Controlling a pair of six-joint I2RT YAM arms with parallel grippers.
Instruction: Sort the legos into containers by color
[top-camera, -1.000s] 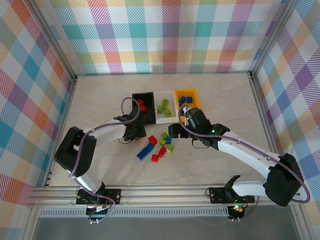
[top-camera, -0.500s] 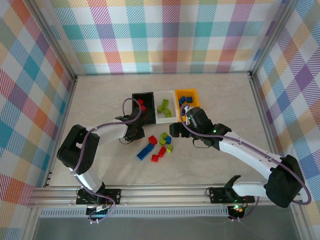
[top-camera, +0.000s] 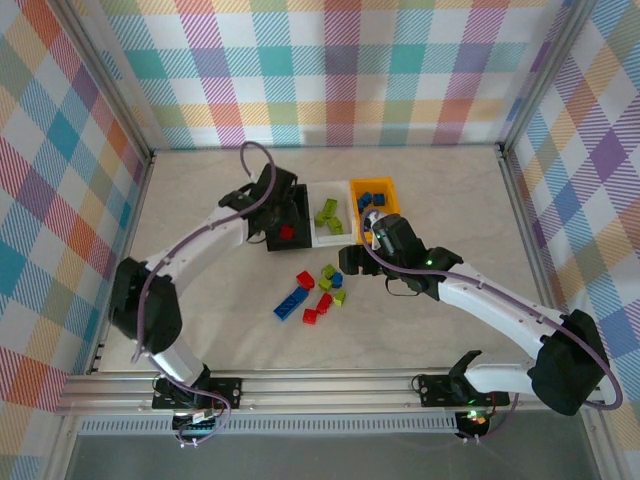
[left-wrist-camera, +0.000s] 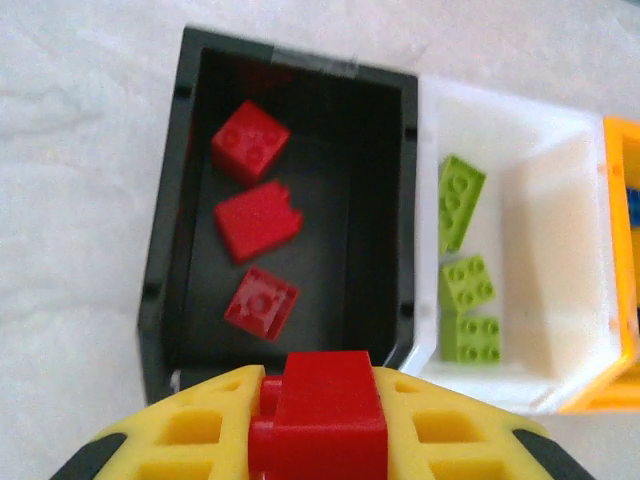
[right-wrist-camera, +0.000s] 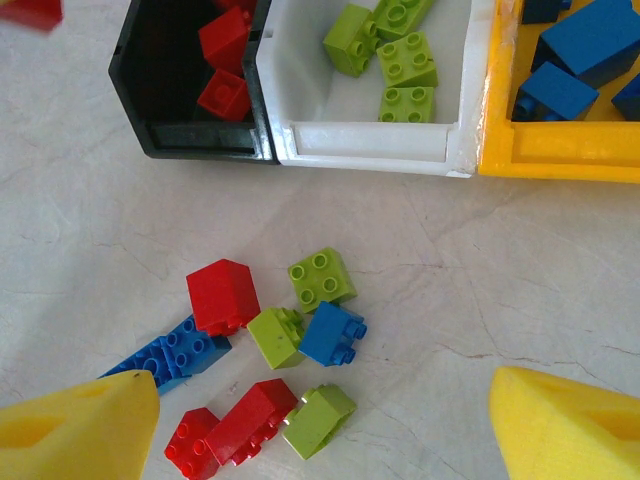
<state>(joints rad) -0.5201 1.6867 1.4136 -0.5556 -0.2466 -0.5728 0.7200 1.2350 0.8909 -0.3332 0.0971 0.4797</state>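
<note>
My left gripper is shut on a red lego and hangs over the near end of the black container, which holds three red legos. From above, that gripper sits over the black container. The white container holds lime legos. Blue legos lie in the orange-yellow container. My right gripper is open above the loose pile: red, lime and blue legos.
The three containers stand side by side mid-table, black at the left, then white and orange-yellow. The loose pile lies in front of them. Checked walls enclose the table on three sides.
My left gripper shut on a red lego at the pile's left side, lifted it and carried it back over the black container. The right arm has not moved.
</note>
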